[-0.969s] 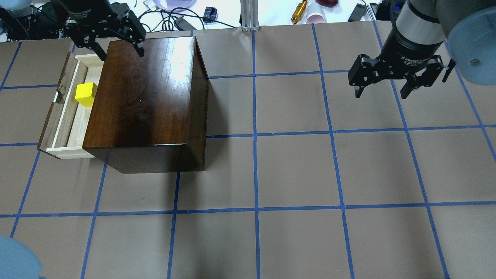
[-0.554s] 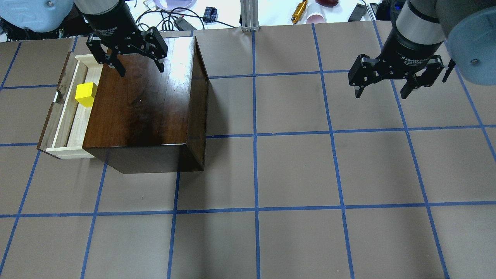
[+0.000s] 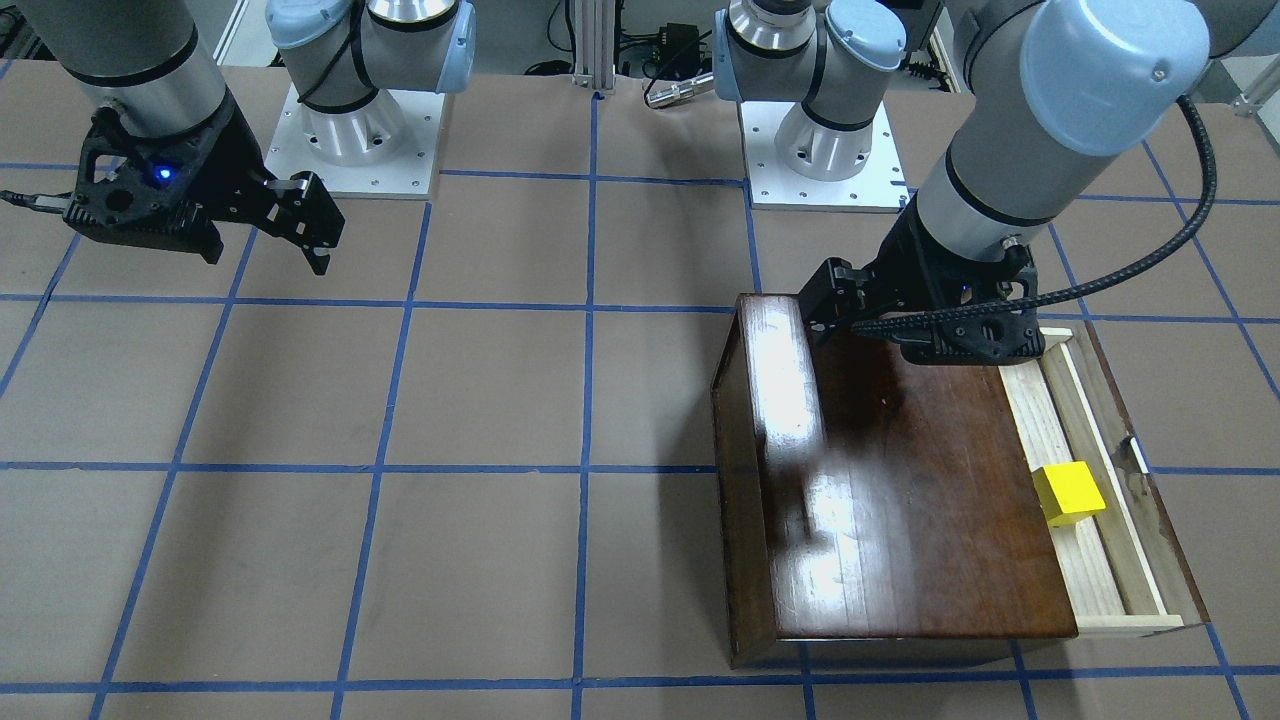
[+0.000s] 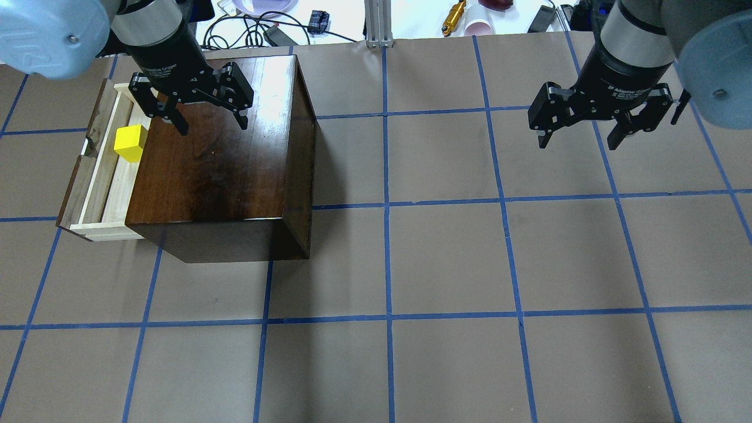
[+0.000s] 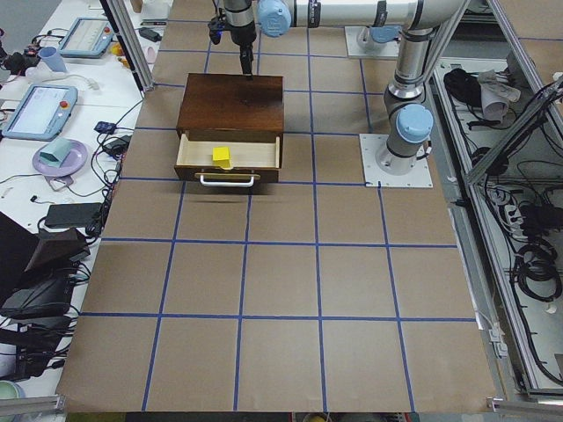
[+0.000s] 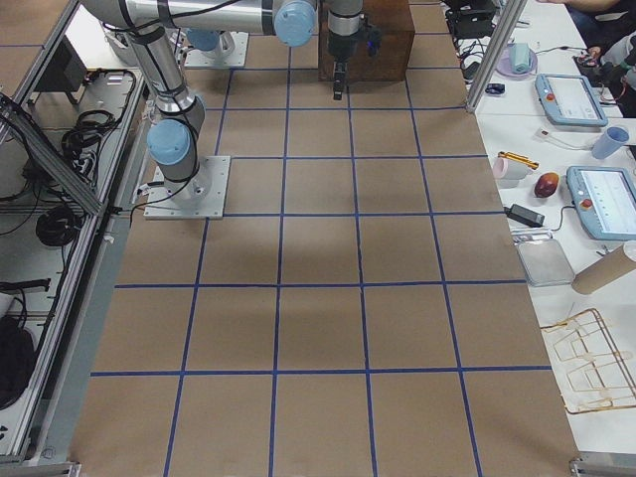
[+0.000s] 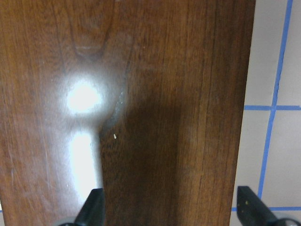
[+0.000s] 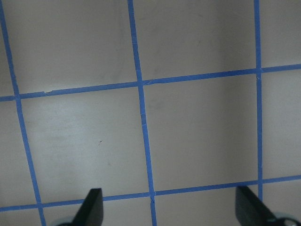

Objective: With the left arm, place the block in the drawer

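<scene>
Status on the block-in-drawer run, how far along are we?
Done: the small yellow cube lies in the open pale-wood drawer, nothing gripping it. In hand: nothing; the left arm's black hand hangs open and empty over the glossy dark-brown cabinet top. The right arm's hand is open, off to the side. Left: placement looks complete; at most, backing that left hand away.

The cabinet point(image 4: 223, 158) is glossy dark wood, mirroring lights; its drawer point(image 4: 120, 188), at nine o'clock overhead, is pale matt wood. Matt brown paper covers the table point(image 4: 446, 258).
</scene>
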`<state>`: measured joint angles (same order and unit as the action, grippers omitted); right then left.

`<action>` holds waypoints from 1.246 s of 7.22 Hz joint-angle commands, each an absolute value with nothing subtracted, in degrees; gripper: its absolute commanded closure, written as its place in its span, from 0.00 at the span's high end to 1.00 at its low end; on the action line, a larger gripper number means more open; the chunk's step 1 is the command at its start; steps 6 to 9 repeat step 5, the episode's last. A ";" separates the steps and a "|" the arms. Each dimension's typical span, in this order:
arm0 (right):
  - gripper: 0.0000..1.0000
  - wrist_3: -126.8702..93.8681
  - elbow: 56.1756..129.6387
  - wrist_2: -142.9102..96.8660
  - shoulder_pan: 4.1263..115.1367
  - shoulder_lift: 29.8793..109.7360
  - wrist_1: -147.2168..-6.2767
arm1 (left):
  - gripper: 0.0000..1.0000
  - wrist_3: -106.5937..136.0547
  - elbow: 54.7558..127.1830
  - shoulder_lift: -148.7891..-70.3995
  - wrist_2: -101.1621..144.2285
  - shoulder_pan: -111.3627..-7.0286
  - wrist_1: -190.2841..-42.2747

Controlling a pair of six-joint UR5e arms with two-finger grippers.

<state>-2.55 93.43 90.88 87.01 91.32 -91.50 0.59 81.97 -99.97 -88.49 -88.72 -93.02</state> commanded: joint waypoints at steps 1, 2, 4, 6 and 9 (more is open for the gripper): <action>1.00 -2.55 93.51 90.88 87.01 91.32 -91.49 | 1.00 0.62 82.18 -99.76 -88.51 -88.51 -92.99; 1.00 -2.55 93.43 90.88 87.01 91.32 -91.49 | 1.00 0.79 82.18 -99.76 -88.51 -88.51 -92.99; 1.00 -2.55 93.43 90.88 87.01 91.32 -91.49 | 1.00 0.88 82.35 -99.76 -88.51 -88.51 -92.90; 1.00 -2.55 93.43 90.88 87.01 91.32 -91.49 | 1.00 0.88 82.35 -99.76 -88.51 -88.51 -92.90; 1.00 -2.55 93.43 90.88 87.01 91.32 -91.49 | 1.00 0.88 82.35 -99.76 -88.51 -88.51 -92.90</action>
